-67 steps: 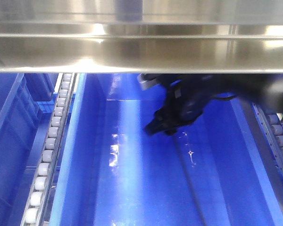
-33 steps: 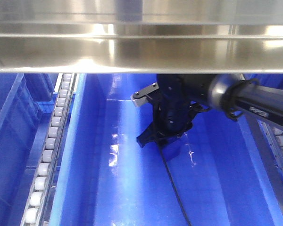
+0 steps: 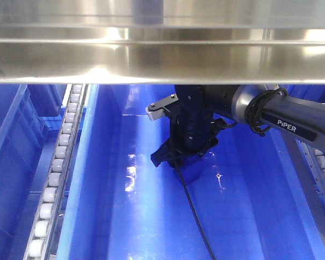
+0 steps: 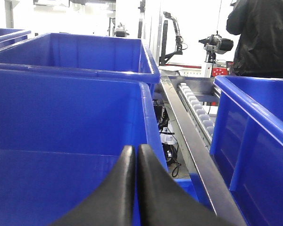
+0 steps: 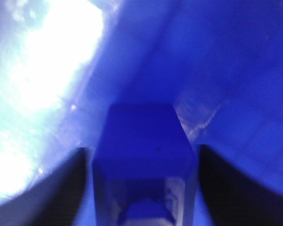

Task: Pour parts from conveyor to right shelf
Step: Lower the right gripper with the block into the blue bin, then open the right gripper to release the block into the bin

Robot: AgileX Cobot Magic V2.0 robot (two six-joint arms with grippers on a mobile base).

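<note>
My right gripper (image 3: 176,161) hangs inside a large blue bin (image 3: 146,216), under the steel shelf beam. Its jaws stand on either side of a small blue open box (image 3: 194,173) and hold it tilted above the bin floor. In the right wrist view the box (image 5: 141,136) fills the space between the two dark fingers (image 5: 52,183) of the gripper (image 5: 141,188). No loose parts show. My left gripper (image 4: 136,157) is shut and empty, its tips touching, over another blue bin (image 4: 61,117).
A steel beam (image 3: 162,59) crosses the top of the front view. Roller rails (image 3: 62,162) run beside the bin, with another blue bin (image 3: 11,151) at left. In the left wrist view there are more bins (image 4: 254,127), a roller conveyor (image 4: 198,110) and a person (image 4: 264,37).
My right arm has swung left and a little lower inside the large bin. The small blue box now shows under the gripper and moves with it.
</note>
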